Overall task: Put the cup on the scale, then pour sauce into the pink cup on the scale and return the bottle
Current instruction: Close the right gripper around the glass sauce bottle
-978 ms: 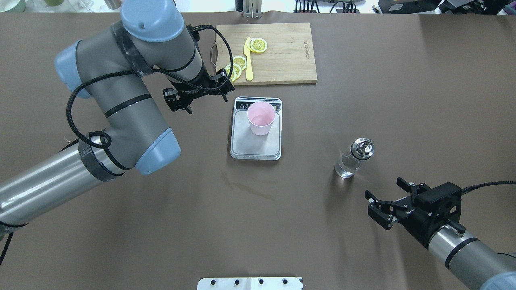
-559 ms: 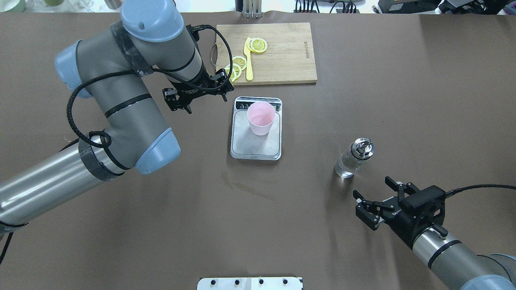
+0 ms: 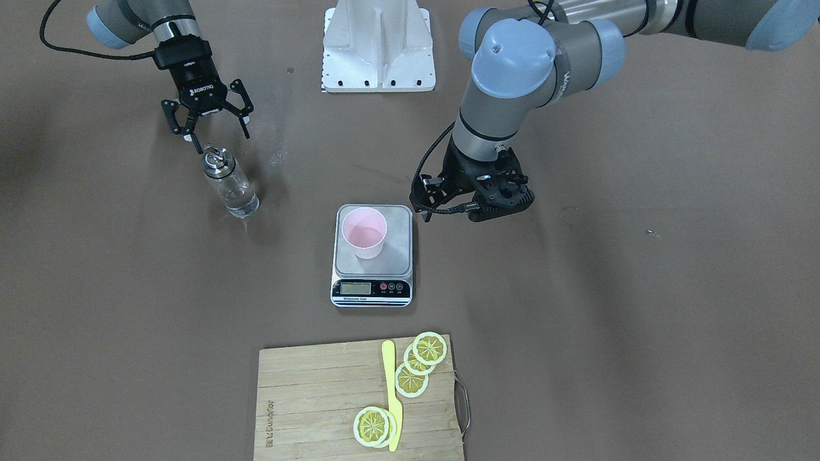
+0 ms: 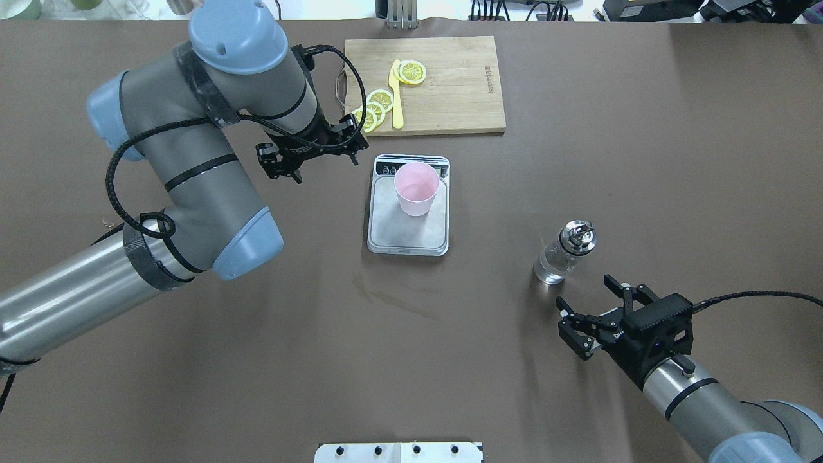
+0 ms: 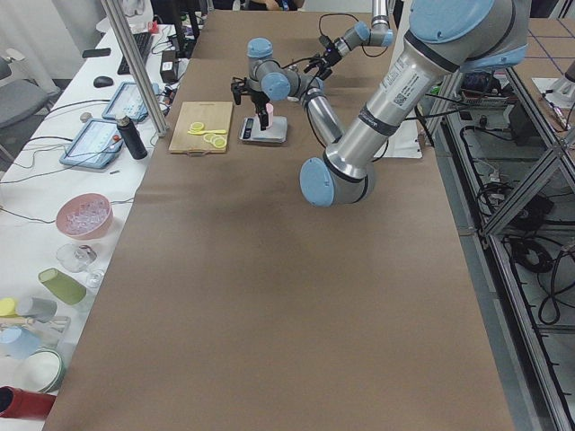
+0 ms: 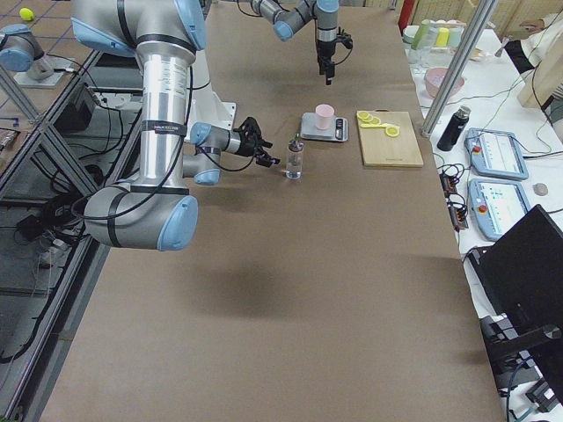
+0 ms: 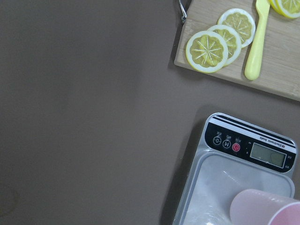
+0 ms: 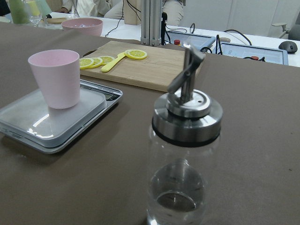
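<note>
Overhead exterior: right gripper point(image 4: 586, 305), jaws apart, near bottle point(image 4: 560, 254); cup point(image 4: 416, 188) on scale point(image 4: 405, 235)

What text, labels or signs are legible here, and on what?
"ROBOTIQ": on the right claw body.
"Electronic Scale": on the scale front strip, tiny.
"M", "0" and a power sign: on its buttons.
Stamp on the cutting board: too blurred to read.
Display: blank.

The left arm point(image 4: 193, 173) and right arm point(image 4: 697, 393) are grey tubes with pale blue joint caps. A black cable point(image 4: 110, 186) loops along the left; the right gripper point(image 3: 221, 142) is black
</note>
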You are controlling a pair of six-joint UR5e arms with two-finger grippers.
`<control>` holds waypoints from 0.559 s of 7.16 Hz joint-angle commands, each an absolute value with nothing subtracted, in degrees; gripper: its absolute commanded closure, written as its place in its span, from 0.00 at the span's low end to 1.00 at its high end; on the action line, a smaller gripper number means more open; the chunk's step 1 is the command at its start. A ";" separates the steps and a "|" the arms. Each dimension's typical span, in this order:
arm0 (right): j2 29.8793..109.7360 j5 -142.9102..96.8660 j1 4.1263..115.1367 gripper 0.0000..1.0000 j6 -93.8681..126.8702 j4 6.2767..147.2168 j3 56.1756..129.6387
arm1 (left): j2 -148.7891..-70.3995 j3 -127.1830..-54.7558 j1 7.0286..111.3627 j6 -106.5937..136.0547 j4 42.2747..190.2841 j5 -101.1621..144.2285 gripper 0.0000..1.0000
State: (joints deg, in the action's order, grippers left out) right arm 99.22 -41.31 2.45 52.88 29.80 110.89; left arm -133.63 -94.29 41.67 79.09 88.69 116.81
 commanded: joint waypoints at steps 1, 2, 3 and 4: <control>98.79 -41.83 4.65 0.07 51.26 29.45 109.78 | -133.59 -94.04 41.57 79.01 88.77 116.81 0.01; 97.40 -41.84 5.18 0.07 50.46 29.18 108.91 | -133.59 -94.04 41.57 79.10 88.77 116.81 0.01; 95.90 -41.92 6.32 0.07 50.54 29.18 108.03 | -133.59 -94.04 41.57 79.01 88.77 116.81 0.01; 95.37 -42.01 7.02 0.07 50.62 29.18 107.67 | -133.59 -94.04 41.57 79.01 88.77 116.81 0.01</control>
